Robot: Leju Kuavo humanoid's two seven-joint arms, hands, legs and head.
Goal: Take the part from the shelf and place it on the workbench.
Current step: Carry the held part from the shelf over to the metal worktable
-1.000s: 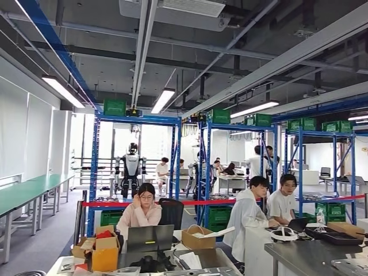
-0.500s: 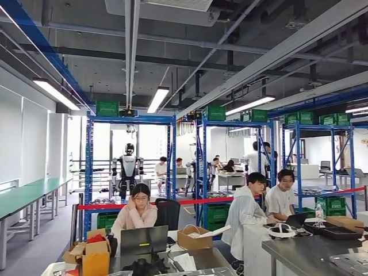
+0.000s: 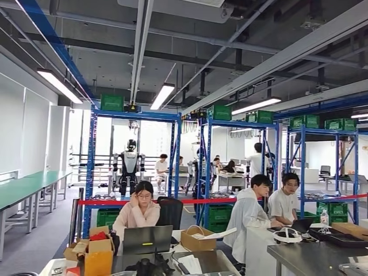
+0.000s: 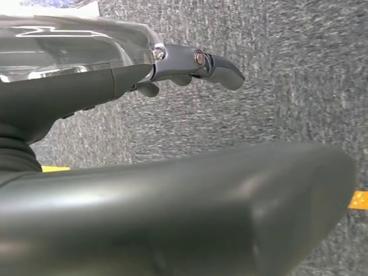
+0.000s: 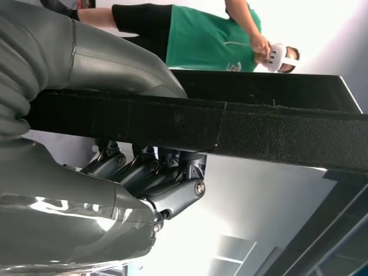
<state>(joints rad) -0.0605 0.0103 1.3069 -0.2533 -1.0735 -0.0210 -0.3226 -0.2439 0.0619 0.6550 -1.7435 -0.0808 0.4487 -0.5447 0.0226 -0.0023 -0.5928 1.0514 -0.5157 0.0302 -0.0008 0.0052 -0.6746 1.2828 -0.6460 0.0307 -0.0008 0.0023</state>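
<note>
Room: workshop hall, blue shelving racks mid-frame, people at desks lower centre and right.
Right hand: my fingers grasp a flat black part, running across the wrist frame.
Left hand: hangs over grey floor, holding nothing, fingers extended.
Progress: part appears taken; workbench placement remains, I judge.
</note>
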